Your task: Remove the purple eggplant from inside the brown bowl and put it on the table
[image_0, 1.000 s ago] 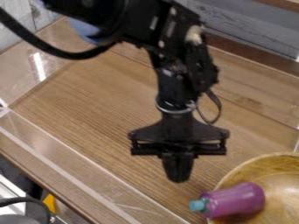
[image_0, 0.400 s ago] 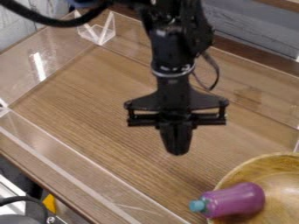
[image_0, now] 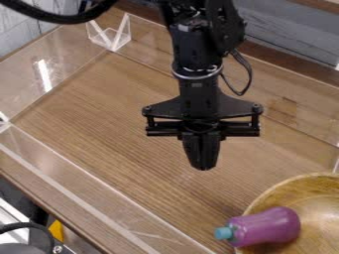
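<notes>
The desk [image_0: 106,119] is a broad brown wood-grain surface running from the far left to the near right, edged by low clear acrylic walls [image_0: 66,189]. Above its middle hangs the black robot arm [image_0: 199,40], pointing straight down; its top is cut off by the upper edge of the view. The gripper [image_0: 201,159] ends in jaws clenched together into one dark tip, grasping nothing, clear of the desk.

At the near right corner sits the brown bowl [image_0: 307,193], only partly in view, its right and near sides cut off by the frame. The purple eggplant [image_0: 265,225] lies against the bowl's near-left rim, its long axis running roughly left to right, slightly tilted, with the teal stem cap [image_0: 227,233] pointing left, out over the rim toward the desk. How far its body rests inside the bowl is hard to make out.
</notes>
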You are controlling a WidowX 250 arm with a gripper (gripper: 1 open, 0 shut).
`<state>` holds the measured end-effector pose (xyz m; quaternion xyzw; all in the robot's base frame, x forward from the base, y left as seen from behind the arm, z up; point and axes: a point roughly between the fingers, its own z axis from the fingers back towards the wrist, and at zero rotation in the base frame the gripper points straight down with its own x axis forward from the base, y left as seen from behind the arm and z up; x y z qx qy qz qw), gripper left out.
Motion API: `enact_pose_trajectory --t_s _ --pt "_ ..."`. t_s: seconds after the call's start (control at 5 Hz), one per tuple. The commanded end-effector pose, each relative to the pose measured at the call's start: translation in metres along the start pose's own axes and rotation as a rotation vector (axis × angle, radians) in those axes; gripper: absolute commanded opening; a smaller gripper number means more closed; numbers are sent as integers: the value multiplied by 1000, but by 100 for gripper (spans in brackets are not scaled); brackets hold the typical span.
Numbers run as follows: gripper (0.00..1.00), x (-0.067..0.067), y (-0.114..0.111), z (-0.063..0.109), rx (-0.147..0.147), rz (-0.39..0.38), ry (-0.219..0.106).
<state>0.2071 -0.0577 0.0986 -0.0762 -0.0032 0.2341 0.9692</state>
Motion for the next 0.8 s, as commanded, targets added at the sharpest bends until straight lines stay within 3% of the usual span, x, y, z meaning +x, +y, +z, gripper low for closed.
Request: enact_pose_trajectory --t_s 0.0,0.2,0.4,0.6 --pt "0 18 -4 21 -27 -27 -49" --pt "0 25 -11 37 -28 -46 -58" --pt "0 27 -18 29 -29 -76 -77" --pt "0 39 -9 26 -13 -90 -101"
